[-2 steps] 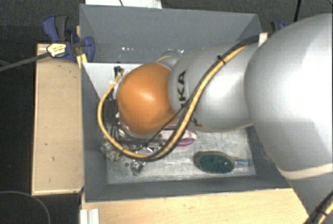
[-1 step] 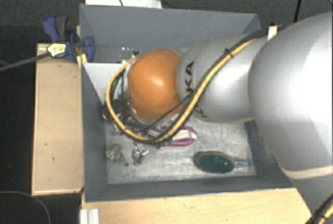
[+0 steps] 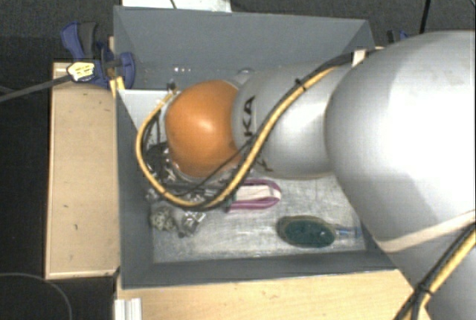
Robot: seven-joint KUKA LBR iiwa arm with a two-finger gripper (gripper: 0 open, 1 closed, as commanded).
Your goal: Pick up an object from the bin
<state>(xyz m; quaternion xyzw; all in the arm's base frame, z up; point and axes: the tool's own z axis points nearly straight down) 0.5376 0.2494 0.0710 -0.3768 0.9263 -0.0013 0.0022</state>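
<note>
Lying beside the tool (image 3: 175, 214), maybe touching: a purple-striped thing (image 3: 260, 196).

The arm (image 3: 387, 147) reaches from the right down into the grey bin (image 3: 245, 36). Its orange cover (image 3: 201, 125) is low over the left part of the floor, with a yellow cable (image 3: 275, 121) looped round it. Just below the cover lies a purple-and-white striped thing (image 3: 256, 196), a small heap of grey bits (image 3: 175, 220) is to its left, and a dark teal oval thing (image 3: 305, 231) lies near the front wall.
</note>
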